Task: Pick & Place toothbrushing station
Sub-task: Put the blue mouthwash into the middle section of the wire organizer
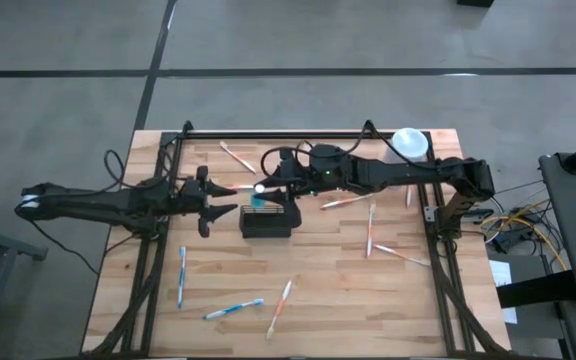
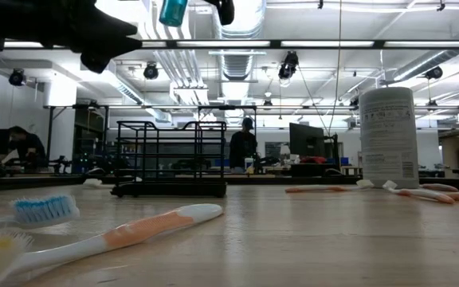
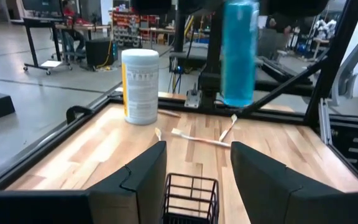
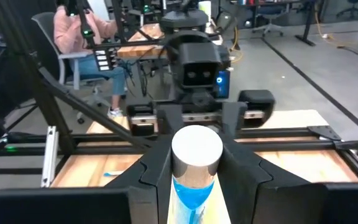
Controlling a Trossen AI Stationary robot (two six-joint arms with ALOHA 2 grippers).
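The black wire-mesh basket (image 1: 266,221) stands on the wooden table near its middle; it also shows in the low view (image 2: 170,159) and the left wrist view (image 3: 191,199). My right gripper (image 1: 266,188) reaches in from the table's right and is shut on a blue tube with a white cap (image 1: 258,194), high over the basket's left part (image 2: 174,9). My left gripper (image 1: 220,200) hovers open and empty just left of the basket, its fingers (image 3: 143,177) pointing at the basket. My right gripper pinches the blue tube between its two fingers, just under the white cap (image 4: 196,149). The fingers come about level from the table's right. The tube hangs upright below them, cap up, its lower end (image 3: 238,99) clear above the basket.
Several toothbrushes lie scattered on the table: near front (image 1: 233,309) (image 1: 281,305), left (image 1: 181,275), far (image 1: 236,157) and right (image 1: 371,228). A white-topped canister (image 1: 409,143) stands at the far right corner. Black frame rails run along the table's edges. People sit beyond the table (image 4: 82,37).
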